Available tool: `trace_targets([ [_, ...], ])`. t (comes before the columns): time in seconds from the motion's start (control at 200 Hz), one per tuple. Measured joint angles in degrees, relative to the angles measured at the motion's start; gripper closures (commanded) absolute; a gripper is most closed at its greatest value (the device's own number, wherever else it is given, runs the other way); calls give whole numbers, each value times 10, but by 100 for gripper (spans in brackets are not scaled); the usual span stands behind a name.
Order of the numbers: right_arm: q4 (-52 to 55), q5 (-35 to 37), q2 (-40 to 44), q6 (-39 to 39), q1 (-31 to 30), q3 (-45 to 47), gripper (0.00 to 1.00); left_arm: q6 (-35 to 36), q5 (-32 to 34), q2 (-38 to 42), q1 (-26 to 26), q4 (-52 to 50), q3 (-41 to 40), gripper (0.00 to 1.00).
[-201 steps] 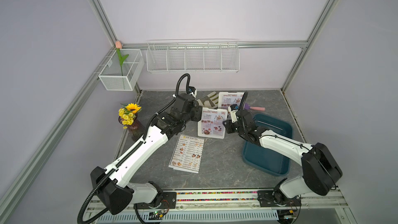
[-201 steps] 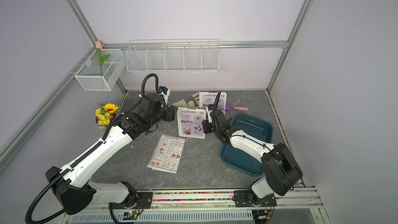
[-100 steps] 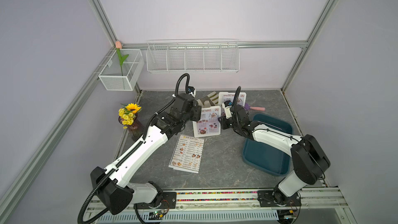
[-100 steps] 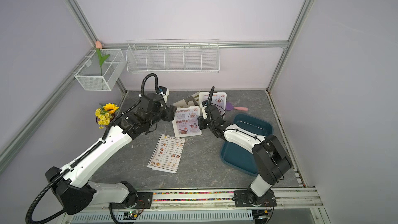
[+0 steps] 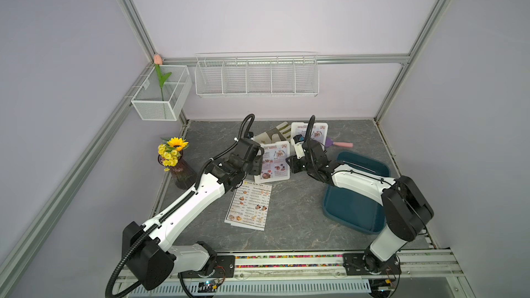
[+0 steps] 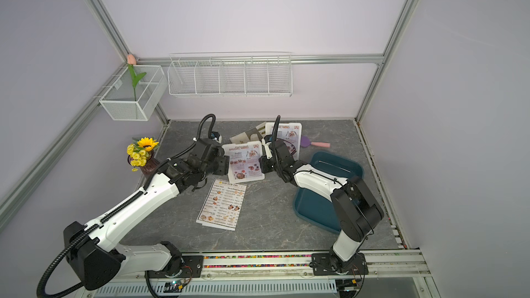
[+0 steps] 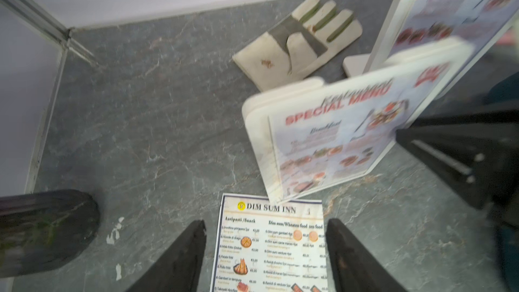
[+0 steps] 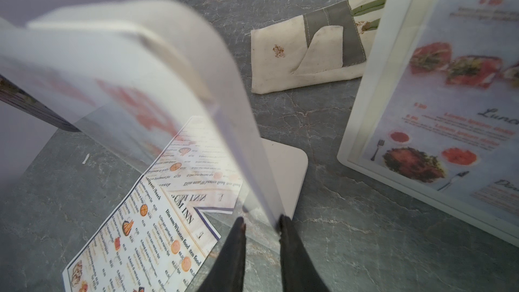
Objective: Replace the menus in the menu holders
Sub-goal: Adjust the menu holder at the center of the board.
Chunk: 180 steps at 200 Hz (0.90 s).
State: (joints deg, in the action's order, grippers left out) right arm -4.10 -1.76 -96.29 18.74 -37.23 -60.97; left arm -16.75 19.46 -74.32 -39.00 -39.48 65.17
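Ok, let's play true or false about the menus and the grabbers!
1. The DIM SUM INN menu lies flat on the table. True.
2. The left gripper is squeezing that menu. False: its jaws are wide open above it, holding nothing.
3. The nearer menu holder and the farther menu holder both show SPECIAL MENU sheets. True.
4. The glove lies on the flat menu. False: it lies on bare table, behind the nearer holder.
5. The right gripper has a finger on each side of the nearer holder's edge. True.
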Motion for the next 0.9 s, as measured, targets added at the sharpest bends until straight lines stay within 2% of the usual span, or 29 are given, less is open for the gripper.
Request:
trace_targets([
  [0.29, 0, -5, -1, -3, 0, 0, 75, -34, 1, -55, 15, 67, -61, 31],
  [0.535, 0, -11, -4, -3, 0, -1, 75, -45, 4, -102, 45, 138, -65, 32],
  [0.9, 0, -13, -36, -3, 0, -23, 75, -47, 6, -134, 78, 180, -66, 33],
])
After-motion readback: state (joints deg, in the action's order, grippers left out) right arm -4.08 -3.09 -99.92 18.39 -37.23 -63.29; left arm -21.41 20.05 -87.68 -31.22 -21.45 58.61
